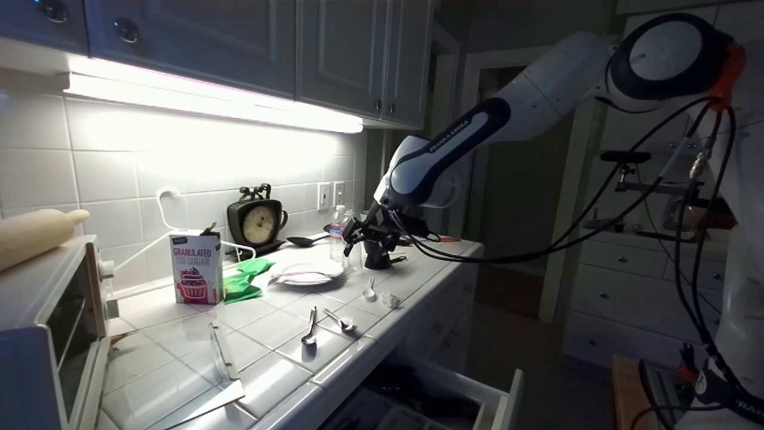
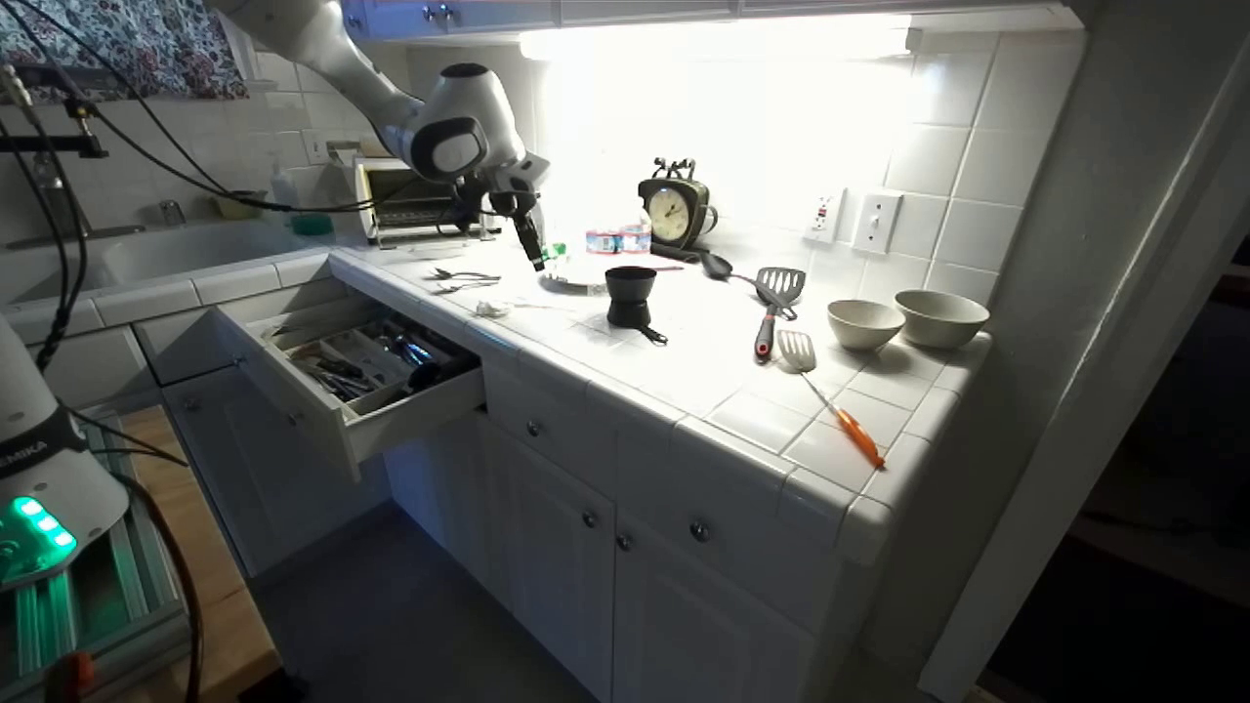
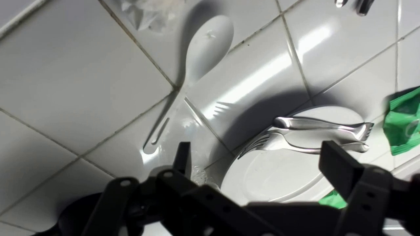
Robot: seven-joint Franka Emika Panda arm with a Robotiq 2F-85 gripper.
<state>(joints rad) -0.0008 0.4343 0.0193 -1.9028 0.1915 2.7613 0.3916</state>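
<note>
My gripper point(image 3: 261, 160) is open and empty above the counter, over a white plate point(image 3: 279, 177) in the wrist view. Two metal forks point(image 3: 295, 148) lie across the plate. A white plastic spoon point(image 3: 210, 49) lies on the tiles beside it, near crumpled clear plastic point(image 3: 147, 14). A black cup point(image 3: 80, 213) is partly hidden behind the left finger. A green packet point(image 3: 405, 121) lies at the right. In both exterior views the gripper point(image 1: 361, 239) point(image 2: 532, 256) points down near the plate point(image 1: 307, 275). A clear bottle point(image 1: 337, 234) stands close to it.
An open drawer of utensils point(image 2: 400, 430) juts out below the counter. A sugar box point(image 1: 197, 269), a clock point(image 1: 258, 224) and a toaster oven point(image 1: 65, 334) stand on the counter. Metal spoons point(image 1: 311, 325), an orange-handled spatula point(image 2: 859, 437) and two bowls point(image 2: 864, 327) point(image 2: 939, 320) are also there.
</note>
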